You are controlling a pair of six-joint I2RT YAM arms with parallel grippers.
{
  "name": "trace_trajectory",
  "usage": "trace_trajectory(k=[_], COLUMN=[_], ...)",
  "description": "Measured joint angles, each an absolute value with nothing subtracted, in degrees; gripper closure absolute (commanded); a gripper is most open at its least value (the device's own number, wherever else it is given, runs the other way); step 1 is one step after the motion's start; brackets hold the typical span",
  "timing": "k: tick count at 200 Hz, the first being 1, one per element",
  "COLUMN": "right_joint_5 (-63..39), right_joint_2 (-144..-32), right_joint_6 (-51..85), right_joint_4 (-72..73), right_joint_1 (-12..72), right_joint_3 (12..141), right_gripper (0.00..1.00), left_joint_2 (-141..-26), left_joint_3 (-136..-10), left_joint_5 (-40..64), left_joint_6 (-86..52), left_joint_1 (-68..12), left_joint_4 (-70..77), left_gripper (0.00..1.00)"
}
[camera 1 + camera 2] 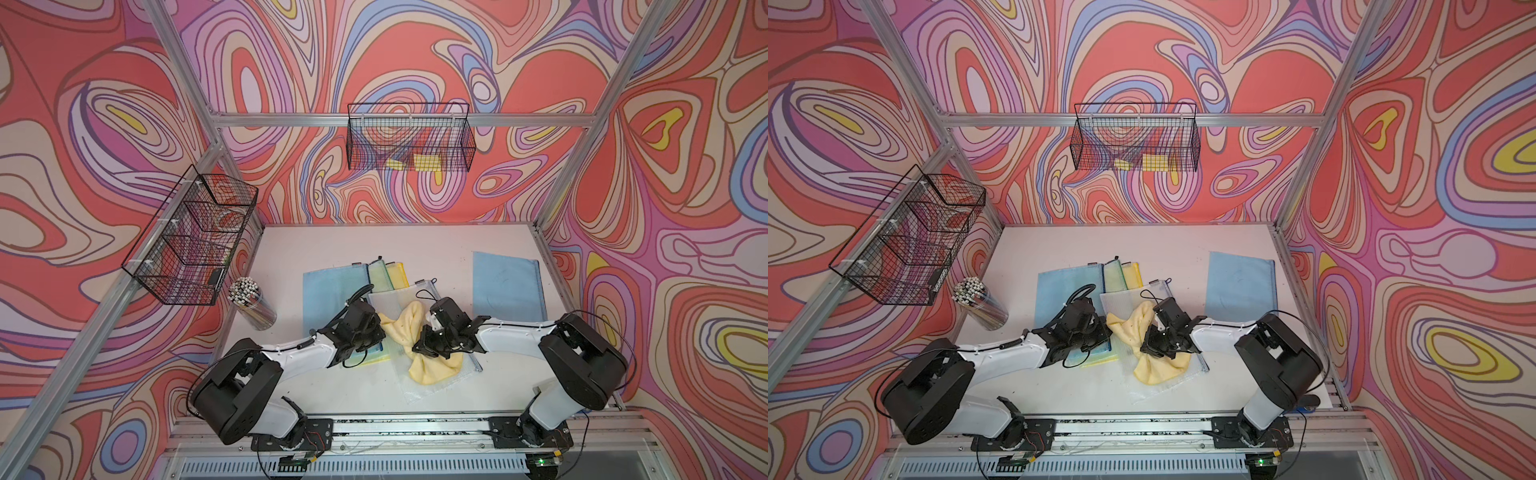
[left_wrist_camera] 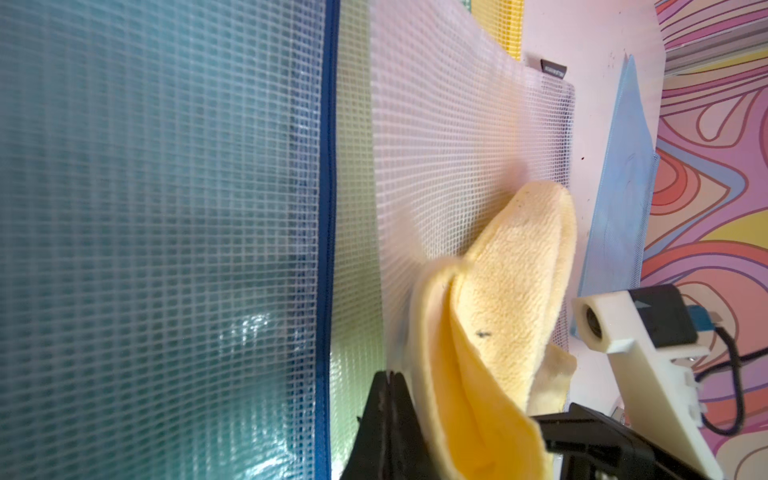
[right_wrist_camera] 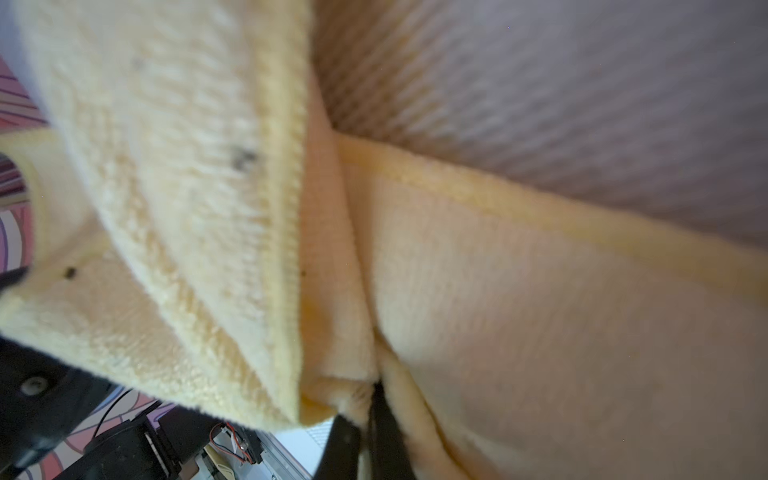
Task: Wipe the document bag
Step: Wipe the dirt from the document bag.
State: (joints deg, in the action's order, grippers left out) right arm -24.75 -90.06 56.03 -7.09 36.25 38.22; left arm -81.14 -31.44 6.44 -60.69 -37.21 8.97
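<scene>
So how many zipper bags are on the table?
5: a blue bag, green bag and yellow bag stacked on the left, a clear bag under the yellow cloth, another blue bag on the right. The stack may hide more.

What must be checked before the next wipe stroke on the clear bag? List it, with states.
1. Grip on cloth by right gripper: ok, pinched in shut jaws.
2. Contact of cloth with clear bag: ok, it rests on top.
3. Flat spread of cloth: not ok, bunched and twisted.
4. Hold by left gripper on clear bag: cannot tell; shut at its edge, grip hidden.
5. Room from pencil jar: ok, it stands apart, beside the left arm.
</scene>
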Motion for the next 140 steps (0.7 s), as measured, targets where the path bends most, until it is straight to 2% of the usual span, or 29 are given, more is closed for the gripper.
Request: trace_trajectory(k=[38, 63, 79, 114, 140], right_joint_5=[-22.8, -23.3, -23.7, -20.8, -21.6], right_joint_2=[-77.1, -74.3, -74.9, -82.2, -89.3], right_joint_6=[49.4, 46.9, 47.5, 50.4, 53.4], right_joint_4=[-18.3, -22.7, -22.8, -22.4, -16.5], right_joint_1=[18.6, 15.9, 19.2, 38.3, 47.4], right_joint_3=[32.5, 32.5, 33.1, 44.9, 51.2], right_gripper=[1.0, 1.0, 1.0, 1.0, 1.0], left_joint_2=[-79.3, -79.1, -79.1, -79.9, -80.4], left_joint_3=[-31.1, -30.9, -30.9, -30.9, -30.9], left_joint_5=[6.2, 6.2, 6.2, 6.3, 6.5], left_joint_6=[-60.6, -60.2, -60.2, -60.2, -60.2], left_joint_1=[-35.4, -34.9, -34.8, -34.8, -34.8], left_joint_4=[8.8, 8.7, 8.7, 9.0, 9.1], left_gripper=[1.0, 1.0, 1.0, 1.0, 1.0])
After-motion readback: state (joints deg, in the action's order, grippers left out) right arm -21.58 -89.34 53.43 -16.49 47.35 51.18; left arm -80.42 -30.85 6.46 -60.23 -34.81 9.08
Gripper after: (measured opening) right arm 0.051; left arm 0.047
